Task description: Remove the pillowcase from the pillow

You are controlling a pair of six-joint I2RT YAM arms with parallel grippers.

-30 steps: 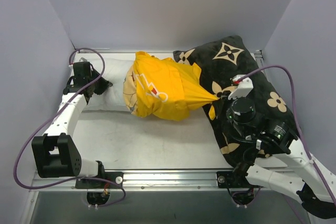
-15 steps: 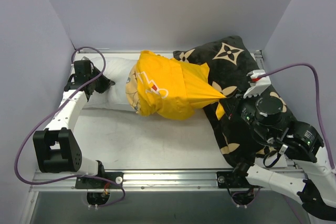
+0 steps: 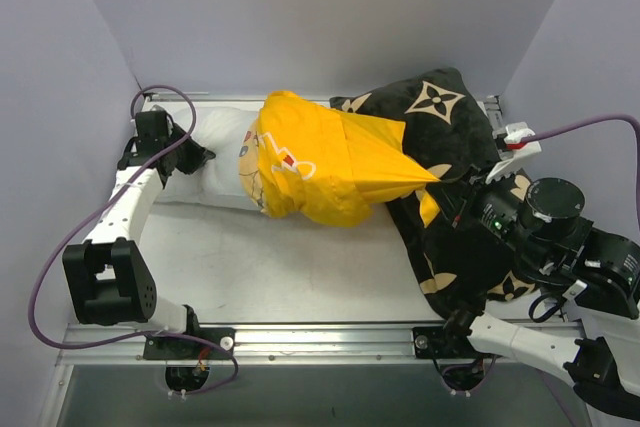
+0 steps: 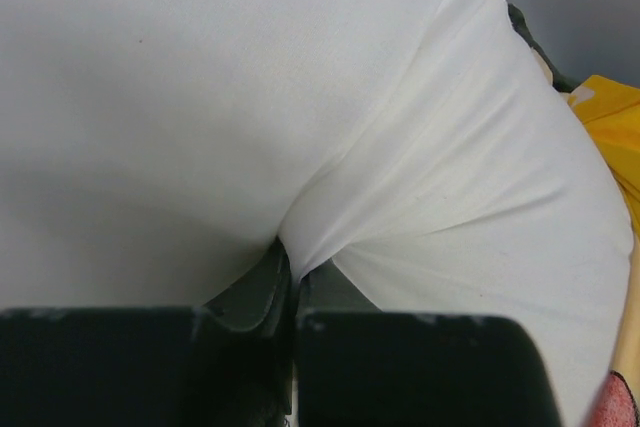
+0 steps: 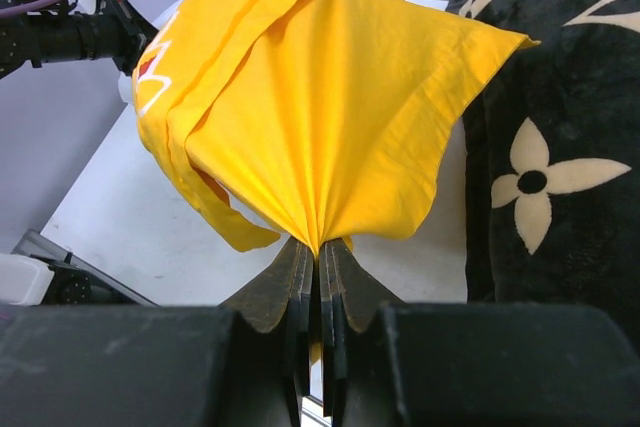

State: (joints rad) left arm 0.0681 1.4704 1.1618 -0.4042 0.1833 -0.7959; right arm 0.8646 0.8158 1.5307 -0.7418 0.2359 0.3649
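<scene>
Yellow pillowcase (image 3: 320, 162) fanned taut, R gripper (image 5: 318, 249) pinching it, L gripper (image 4: 290, 259) clamped on white pillow (image 4: 250, 77)

My left arm (image 3: 122, 205): white links, black joint housings, purple cable (image 3: 30, 312) looping out at 9 o'clock. My right arm (image 3: 555, 212): round black motor housings, white links, second purple cable (image 3: 590, 123) at 12 o'clock, white connector block (image 3: 518, 135) with a red mark. My right gripper (image 5: 318, 247): dark wedge-shaped fingers (image 5: 270, 297), black body.
</scene>
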